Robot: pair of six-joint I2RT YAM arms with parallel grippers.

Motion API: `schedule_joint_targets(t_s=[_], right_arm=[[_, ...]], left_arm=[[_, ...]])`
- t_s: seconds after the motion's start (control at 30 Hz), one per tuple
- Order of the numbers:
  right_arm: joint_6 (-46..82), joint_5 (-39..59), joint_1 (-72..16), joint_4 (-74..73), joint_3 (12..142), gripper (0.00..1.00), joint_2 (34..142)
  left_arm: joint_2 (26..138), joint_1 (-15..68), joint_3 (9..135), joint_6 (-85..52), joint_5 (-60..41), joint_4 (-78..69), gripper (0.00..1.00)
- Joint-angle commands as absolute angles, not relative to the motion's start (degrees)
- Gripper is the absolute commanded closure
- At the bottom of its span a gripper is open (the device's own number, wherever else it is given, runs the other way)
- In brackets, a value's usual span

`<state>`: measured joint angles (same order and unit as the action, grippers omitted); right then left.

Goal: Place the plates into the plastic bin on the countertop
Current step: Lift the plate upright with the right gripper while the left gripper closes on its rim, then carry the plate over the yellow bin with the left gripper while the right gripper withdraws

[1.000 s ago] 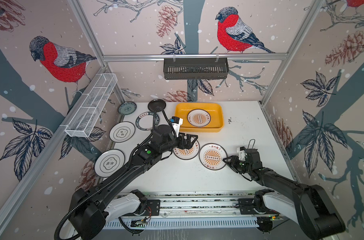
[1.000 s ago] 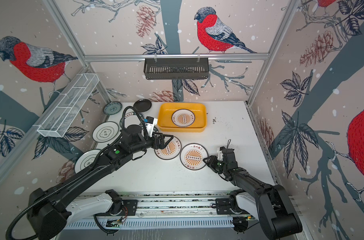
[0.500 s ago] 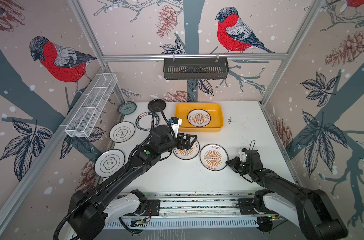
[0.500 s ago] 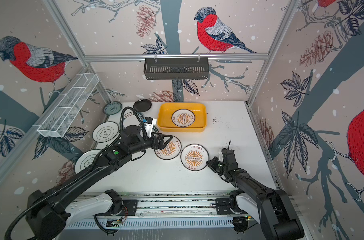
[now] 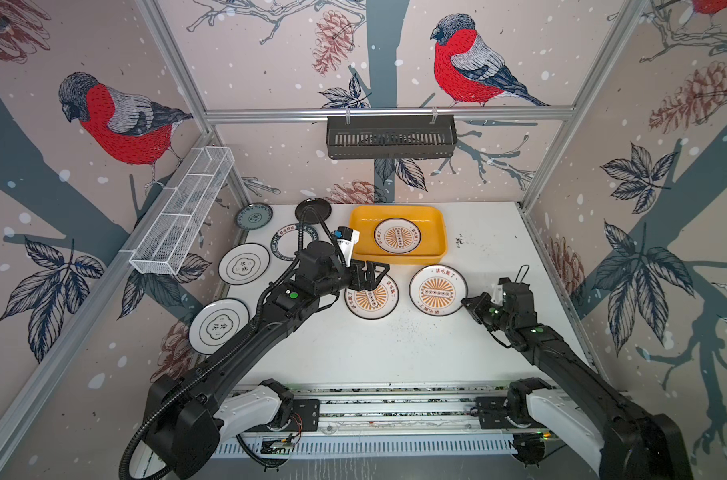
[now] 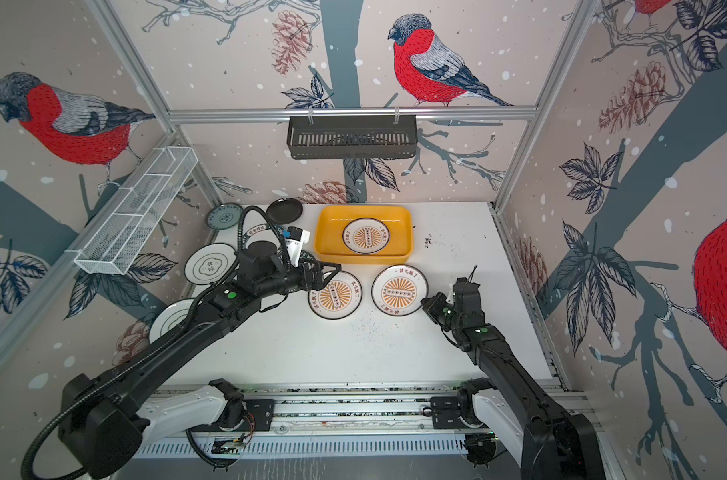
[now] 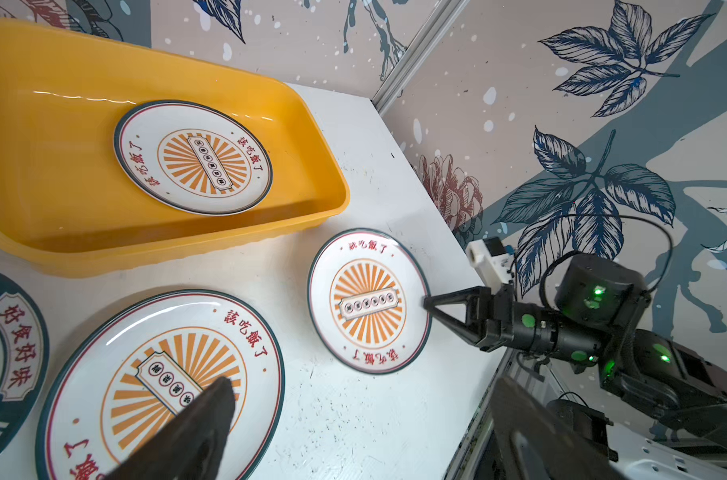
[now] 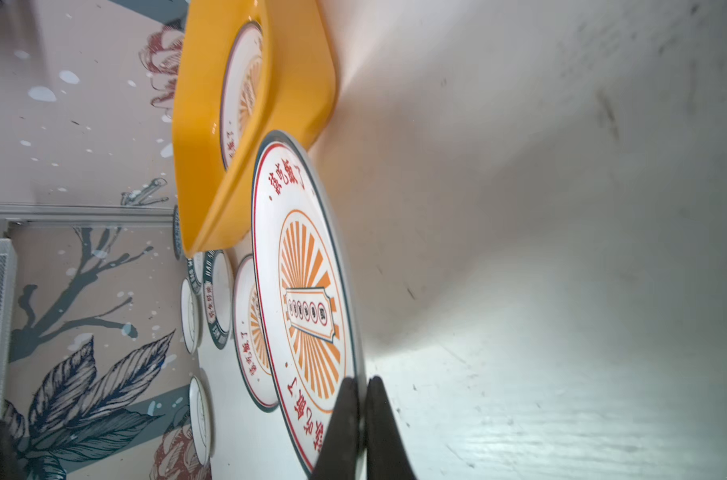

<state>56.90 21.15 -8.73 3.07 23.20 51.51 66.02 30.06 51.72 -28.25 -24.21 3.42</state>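
One sunburst plate (image 5: 398, 235) lies flat inside the yellow plastic bin (image 5: 439, 226) at the back of the countertop (image 5: 395, 353); two more of that pattern are just in front of the bin, one on the table and the right-hand one held up off it; the right gripper (image 8: 361, 415) is pinched tight on the near rim of the right-hand plate (image 5: 437, 291), one finger on each side of its edge; the left gripper (image 5: 374, 276) hangs over the middle plate (image 5: 372, 299), jaws spread wide, grasping nothing; a black slotted basket (image 5: 390, 137) hangs on the back rail; a white wire rack (image 5: 183, 216) is fixed to the left wall.
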Motion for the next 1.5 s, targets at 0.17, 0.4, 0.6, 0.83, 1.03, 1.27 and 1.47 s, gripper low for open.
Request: schedule_joint_targets(t_s=[0.17, 0.4, 0.6, 0.83, 1.03, 1.27, 1.47], right_arm=[[53.7, 22.9, -4.8, 5.2, 35.1, 0.99, 51.4], [55.0, 28.3, -5.7, -0.4, 42.3, 0.99, 58.9], [53.6, 33.0, -7.8, -1.9, 48.4, 0.99, 65.8], [53.6, 35.6, -8.0, -5.1, 50.3, 0.99, 69.9], [55.4, 36.0, -9.7, -8.6, 54.5, 0.99, 75.1], [57.2, 33.6, -12.2, -12.4, 57.3, 0.99, 80.5], [58.1, 30.9, -13.7, -13.4, 58.2, 0.99, 82.8]], left_arm=[[72.1, 27.8, 56.3, -30.5, -30.8, -0.2, 0.05], [80.9, 27.6, 62.1, -32.6, -31.8, -3.3, 0.06], [87.8, 27.7, 65.4, -37.7, -32.8, -8.7, 0.11], [94.6, 27.1, 71.0, -40.4, -29.8, -11.9, 0.14], [101.0, 25.1, 77.0, -42.9, -33.9, -13.7, 0.29], [103.8, 21.5, 78.1, -46.2, -38.0, -19.4, 0.46], [104.6, 19.2, 78.7, -45.7, -41.9, -18.2, 0.47]])
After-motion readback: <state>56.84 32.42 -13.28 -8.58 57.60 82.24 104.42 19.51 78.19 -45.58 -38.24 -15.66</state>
